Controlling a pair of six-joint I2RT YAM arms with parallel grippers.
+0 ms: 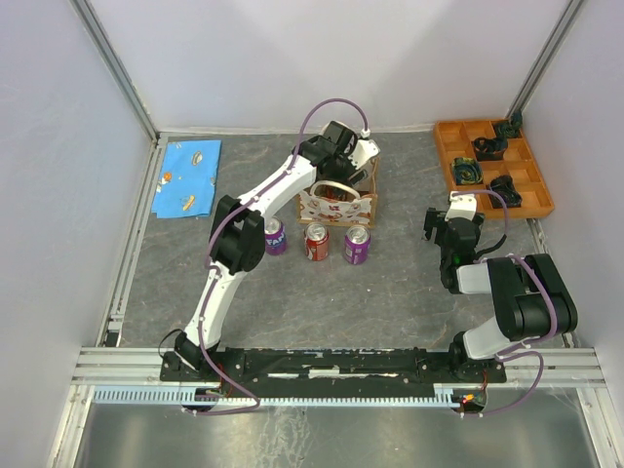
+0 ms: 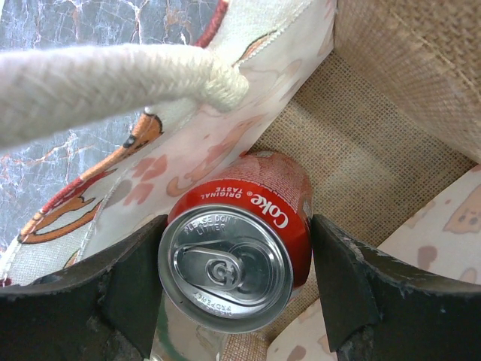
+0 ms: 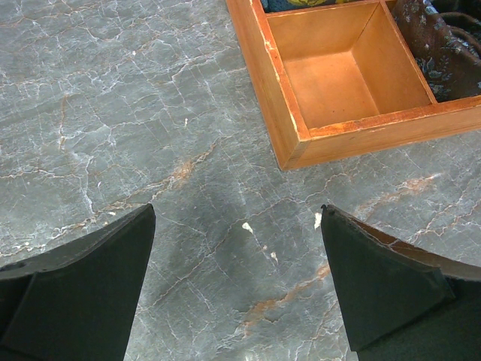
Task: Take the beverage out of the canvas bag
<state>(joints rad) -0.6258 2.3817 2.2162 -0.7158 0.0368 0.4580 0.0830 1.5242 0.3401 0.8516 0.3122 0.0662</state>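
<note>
The canvas bag (image 1: 336,203) stands at the back middle of the table, with patterned sides and cream handles. My left gripper (image 1: 343,161) reaches down into it from above. In the left wrist view the gripper (image 2: 237,274) has its two black fingers against both sides of a red Coke can (image 2: 248,226) inside the bag (image 2: 376,150), over the burlap floor. A cream handle (image 2: 113,83) crosses the top left. My right gripper (image 1: 441,230) is open and empty over the bare table (image 3: 225,150), shown in its wrist view (image 3: 237,256).
Three cans stand in a row in front of the bag: purple (image 1: 275,236), red (image 1: 317,242), purple (image 1: 357,245). An orange compartment tray (image 1: 492,166) with dark items sits back right; its corner (image 3: 289,143) is near the right gripper. A blue cloth (image 1: 188,175) lies back left.
</note>
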